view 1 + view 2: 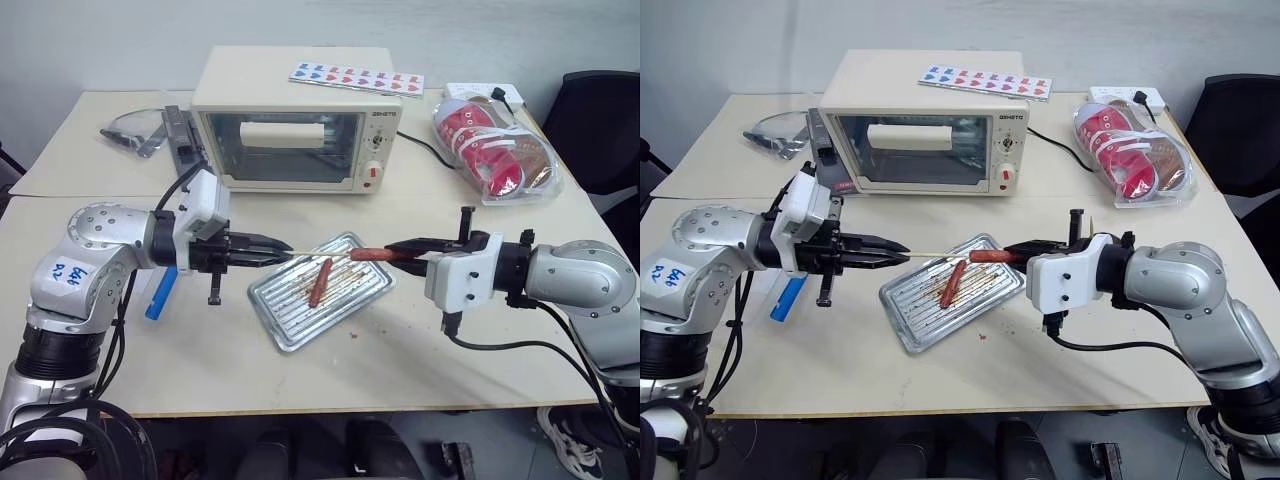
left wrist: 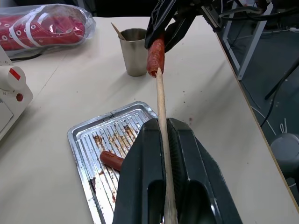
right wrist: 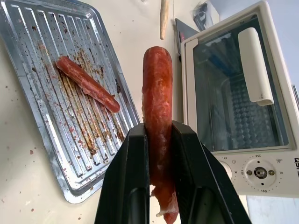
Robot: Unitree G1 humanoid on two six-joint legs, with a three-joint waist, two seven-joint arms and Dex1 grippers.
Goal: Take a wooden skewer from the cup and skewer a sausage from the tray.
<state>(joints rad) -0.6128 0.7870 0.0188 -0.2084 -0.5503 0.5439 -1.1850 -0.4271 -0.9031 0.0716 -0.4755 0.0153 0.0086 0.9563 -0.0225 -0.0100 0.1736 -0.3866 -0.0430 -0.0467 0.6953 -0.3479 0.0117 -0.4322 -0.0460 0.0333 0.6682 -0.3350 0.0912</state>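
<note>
My left gripper [image 1: 280, 254] is shut on the wooden skewer [image 2: 161, 102], which points level toward my right arm. My right gripper [image 1: 392, 250] is shut on the sausage [image 3: 157, 79] and holds it a little above the far side of the silver tray [image 1: 290, 335]. The sausage's free end faces the stick. In the left wrist view the skewer tip meets that end of the sausage [image 2: 156, 53]. A second sausage [image 1: 320, 282] lies on the tray's ridges. The cup [image 2: 134, 51] stands on the table behind my right gripper with another stick in it.
A cream toaster oven [image 1: 290, 125] stands behind the tray, with a sticker strip [image 1: 355, 78] on top. A clear bag of red and white items [image 1: 495, 150] lies at the back right. A blue object [image 1: 160, 295] lies under my left arm. The table's front edge is close.
</note>
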